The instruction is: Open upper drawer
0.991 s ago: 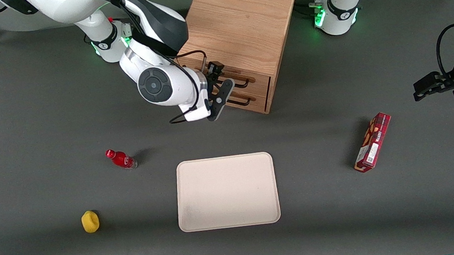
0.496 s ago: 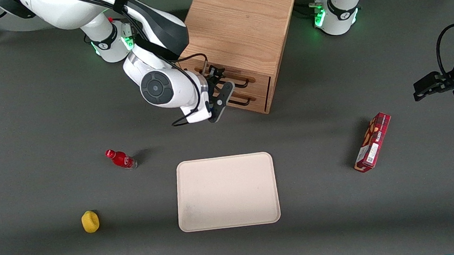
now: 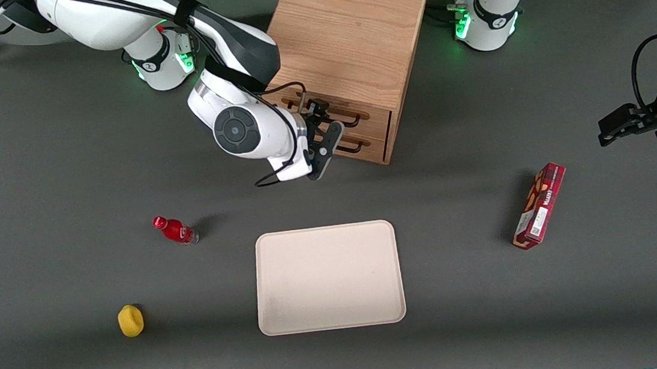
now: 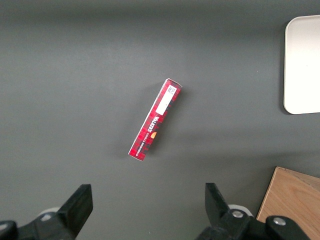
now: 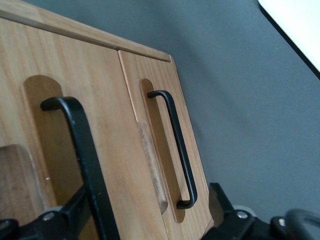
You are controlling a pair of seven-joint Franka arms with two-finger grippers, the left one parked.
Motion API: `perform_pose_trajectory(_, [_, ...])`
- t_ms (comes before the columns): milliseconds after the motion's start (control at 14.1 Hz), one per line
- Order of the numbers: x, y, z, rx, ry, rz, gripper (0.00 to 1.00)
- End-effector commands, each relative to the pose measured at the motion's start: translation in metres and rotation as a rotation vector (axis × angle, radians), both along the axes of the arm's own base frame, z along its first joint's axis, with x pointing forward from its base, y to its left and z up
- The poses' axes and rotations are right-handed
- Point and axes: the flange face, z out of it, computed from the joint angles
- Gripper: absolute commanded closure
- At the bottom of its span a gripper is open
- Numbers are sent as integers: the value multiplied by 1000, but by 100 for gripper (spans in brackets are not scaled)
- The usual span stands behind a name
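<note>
At the cabinet front, my gripper sits spread around the upper drawer handle; I can read "WALKERS" on the red box.

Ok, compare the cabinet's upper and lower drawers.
The upper drawer sits above the lower drawer. The open end effector straddles the upper drawer's handle; the lower drawer's handle is free. Both are oak with black wire handles, and both look shut.
</note>
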Motion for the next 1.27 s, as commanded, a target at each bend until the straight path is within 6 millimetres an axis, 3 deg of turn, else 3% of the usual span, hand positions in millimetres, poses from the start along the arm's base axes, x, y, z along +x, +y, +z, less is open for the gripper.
perform_pose_trajectory(0, [15, -1, -8, 5, -32, -2, 0])
perform_pose_trajectory(354, [59, -22, -2, 14, -71, -58, 0])
perform_pose_trajectory(1204, [119, -61, -1, -2, -87, -124, 0])
